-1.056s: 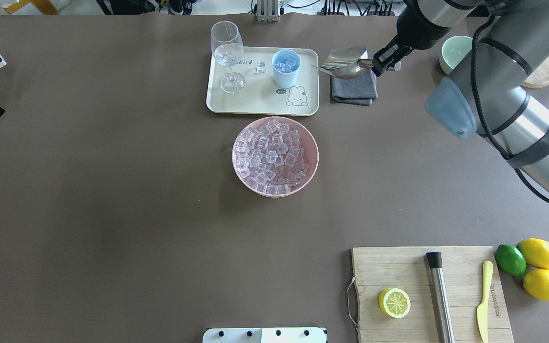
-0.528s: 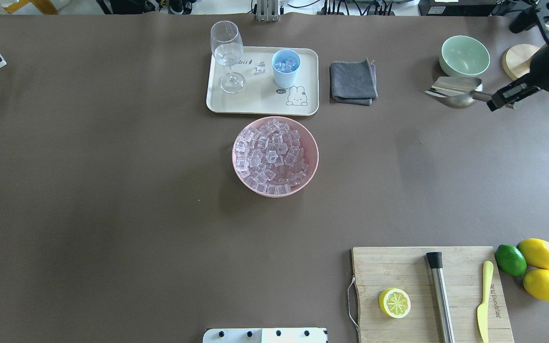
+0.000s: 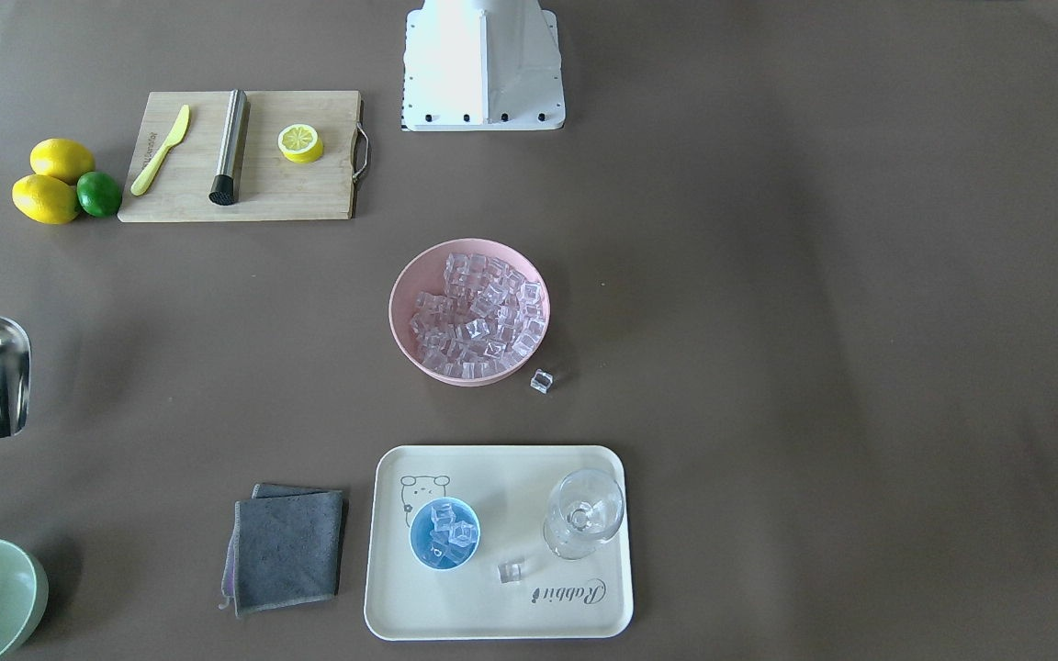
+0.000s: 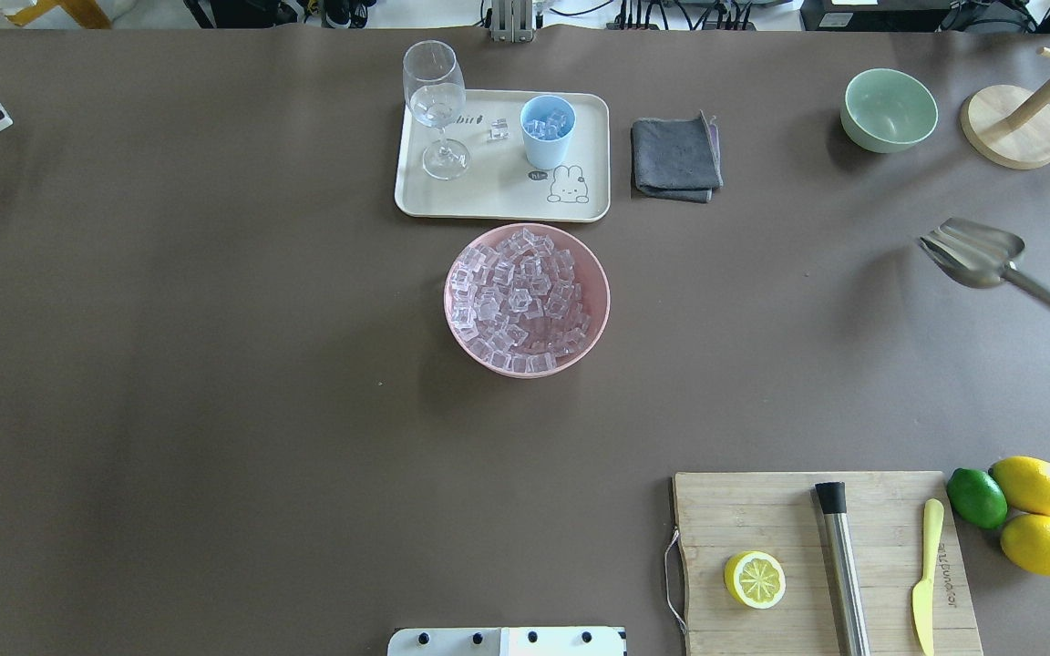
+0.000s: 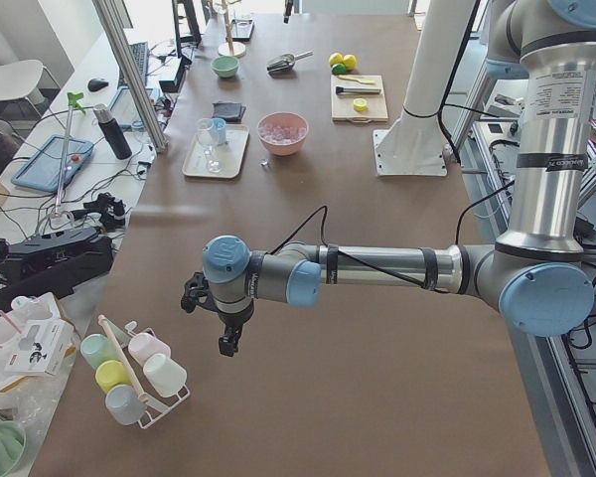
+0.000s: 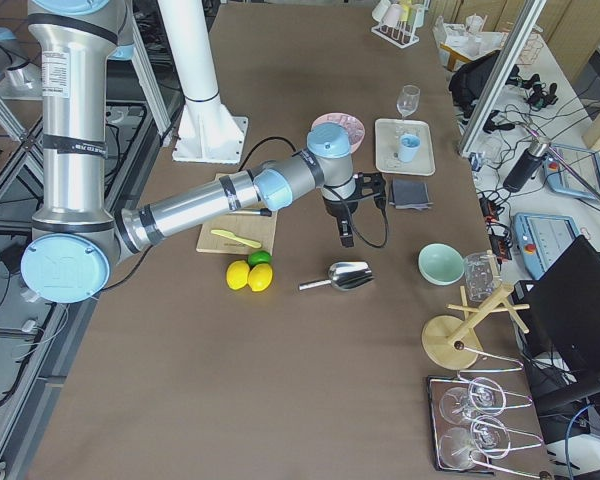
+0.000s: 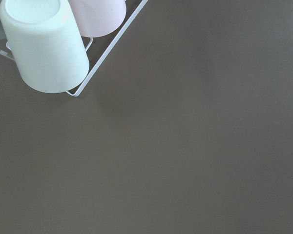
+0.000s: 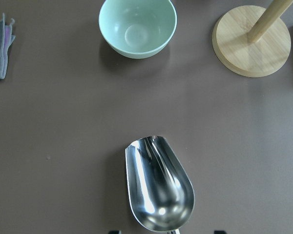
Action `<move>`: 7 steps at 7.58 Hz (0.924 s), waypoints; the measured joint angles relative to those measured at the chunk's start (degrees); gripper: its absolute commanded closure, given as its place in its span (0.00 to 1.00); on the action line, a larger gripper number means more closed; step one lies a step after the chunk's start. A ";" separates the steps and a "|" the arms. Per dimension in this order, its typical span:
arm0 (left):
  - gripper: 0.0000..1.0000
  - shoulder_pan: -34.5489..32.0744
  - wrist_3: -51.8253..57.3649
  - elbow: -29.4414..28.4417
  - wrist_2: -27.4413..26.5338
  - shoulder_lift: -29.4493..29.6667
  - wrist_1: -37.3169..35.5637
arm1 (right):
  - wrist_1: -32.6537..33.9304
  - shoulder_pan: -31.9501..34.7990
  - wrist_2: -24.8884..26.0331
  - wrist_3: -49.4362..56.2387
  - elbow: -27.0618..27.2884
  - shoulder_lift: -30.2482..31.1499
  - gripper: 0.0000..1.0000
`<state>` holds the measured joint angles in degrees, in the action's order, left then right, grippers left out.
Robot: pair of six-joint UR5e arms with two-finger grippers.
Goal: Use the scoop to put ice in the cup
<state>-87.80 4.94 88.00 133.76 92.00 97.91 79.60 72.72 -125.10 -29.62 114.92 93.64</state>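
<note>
Robotics lab, staged as a small drinks bar.

Two industrial arms, the left arm [image 5: 377, 268] and the right arm [image 6: 210, 200], rise from a white pedestal [image 6: 208, 130] at one long edge of the worktop [image 4: 215, 410]. Aluminium frame posts [image 5: 131, 75] line the opposite edge, with cables [image 5: 30, 214], a teach pendant [image 6: 540, 238] and a monitor [image 6: 580, 310] beyond. Tidy props sit near the corners: a cutting board [image 4: 762, 510], lemons [image 4: 1035, 515] and a mug rack [image 5: 134, 373].

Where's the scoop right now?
Overhead view, far right: the scoop is in the air above the table on the robot's right side, between the pale green bowl and the lemons.
</note>
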 measured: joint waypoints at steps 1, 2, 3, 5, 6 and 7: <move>0.01 -0.20 0.00 0.68 0.44 -0.43 -0.02 | -0.73 0.07 0.39 -1.37 -0.06 0.30 0.00; 0.01 -0.28 0.00 1.17 0.74 -1.09 -0.09 | -1.02 0.74 0.57 -0.01 -0.24 1.42 0.00; 0.01 -0.29 0.01 1.20 0.84 -1.93 -0.14 | -1.04 2.92 0.43 4.80 -1.27 2.75 0.00; 0.01 -1.26 0.40 1.58 1.21 -2.91 -0.13 | -0.88 9.78 -2.65 14.23 -5.82 3.90 0.00; 0.01 -2.07 0.48 1.42 2.16 -3.18 -0.10 | -0.65 12.91 -5.40 19.32 -8.60 4.04 0.00; 0.01 -2.88 0.53 1.23 2.67 -3.54 -0.04 | -0.53 15.20 -7.84 23.26 -11.05 4.18 0.00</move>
<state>-90.69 5.47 89.23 136.43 88.46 97.87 79.08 87.92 -132.94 -6.36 103.87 97.82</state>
